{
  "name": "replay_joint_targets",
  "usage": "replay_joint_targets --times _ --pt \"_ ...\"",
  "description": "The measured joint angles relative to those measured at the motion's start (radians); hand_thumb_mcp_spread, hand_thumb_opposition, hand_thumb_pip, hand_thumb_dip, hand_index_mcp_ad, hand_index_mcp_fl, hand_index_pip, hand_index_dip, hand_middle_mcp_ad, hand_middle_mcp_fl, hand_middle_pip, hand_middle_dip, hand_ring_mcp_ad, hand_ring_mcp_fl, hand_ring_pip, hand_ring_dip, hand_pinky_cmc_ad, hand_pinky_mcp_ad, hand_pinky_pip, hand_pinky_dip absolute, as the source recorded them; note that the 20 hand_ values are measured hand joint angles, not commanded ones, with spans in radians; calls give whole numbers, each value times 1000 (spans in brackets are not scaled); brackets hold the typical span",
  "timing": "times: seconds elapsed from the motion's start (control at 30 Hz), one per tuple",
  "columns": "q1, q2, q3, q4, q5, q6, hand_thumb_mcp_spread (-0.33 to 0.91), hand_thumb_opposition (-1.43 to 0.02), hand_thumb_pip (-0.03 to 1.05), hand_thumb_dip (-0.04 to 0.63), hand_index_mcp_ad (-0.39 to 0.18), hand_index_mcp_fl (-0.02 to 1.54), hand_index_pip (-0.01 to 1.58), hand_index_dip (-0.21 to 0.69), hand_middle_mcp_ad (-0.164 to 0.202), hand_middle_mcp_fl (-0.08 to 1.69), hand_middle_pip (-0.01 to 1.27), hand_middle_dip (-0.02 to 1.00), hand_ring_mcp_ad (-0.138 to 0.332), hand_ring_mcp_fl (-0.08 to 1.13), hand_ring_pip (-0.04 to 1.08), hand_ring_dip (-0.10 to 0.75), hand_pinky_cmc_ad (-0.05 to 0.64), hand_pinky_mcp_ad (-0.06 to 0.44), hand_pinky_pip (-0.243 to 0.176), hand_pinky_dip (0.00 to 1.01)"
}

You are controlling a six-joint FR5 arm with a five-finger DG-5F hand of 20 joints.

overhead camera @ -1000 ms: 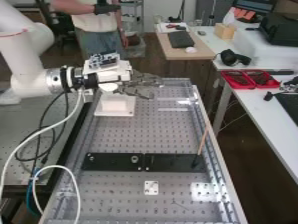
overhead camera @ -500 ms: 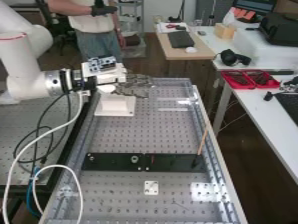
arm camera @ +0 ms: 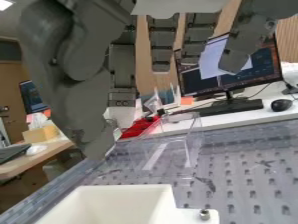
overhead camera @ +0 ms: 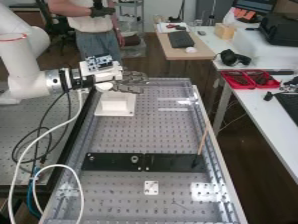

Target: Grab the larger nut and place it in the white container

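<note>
In the high view the hand [overhead camera: 133, 82] is level beyond and above the white container [overhead camera: 114, 106], its fingers stretched out to the right. Relaxed fingers and the thumb of the hand [arm camera: 73, 75] hang down in the wrist view with nothing between them, and the white container [arm camera: 100, 202] stands below with its rim showing. How deep its inside goes is hidden. On the flat black bar [overhead camera: 113, 164] stand the smaller nut [overhead camera: 91, 158] and the bearing [overhead camera: 134, 159].
A thin orange stick [overhead camera: 202, 142] stands at the bar's right part. A small white plate [overhead camera: 151, 188] lies nearer. Clear plastic pieces [overhead camera: 174, 105] are right of the container. Cables [overhead camera: 41, 131] loop beside the bench at left.
The hand has drawn back to the left in the high view, along with the wrist. The container and the parts on the bar have kept their places.
</note>
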Motion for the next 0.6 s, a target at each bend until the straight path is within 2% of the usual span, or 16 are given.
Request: replay_joint_targets --times 0.3,0.43,0.6 --pt "35 -7 -11 6 11 9 417 -956 630 253 -136 246 1543 157 63 72 127 234 101 0 98 124 325 265 -45 194" --pt "44 -17 -5 9 13 12 422 -988 628 257 -168 239 1543 157 63 68 127 237 101 0 96 126 325 262 -45 194" --pt "47 -25 4 3 12 7 442 -1002 632 264 -171 227 1545 157 63 68 127 237 101 0 96 126 323 262 -45 194"
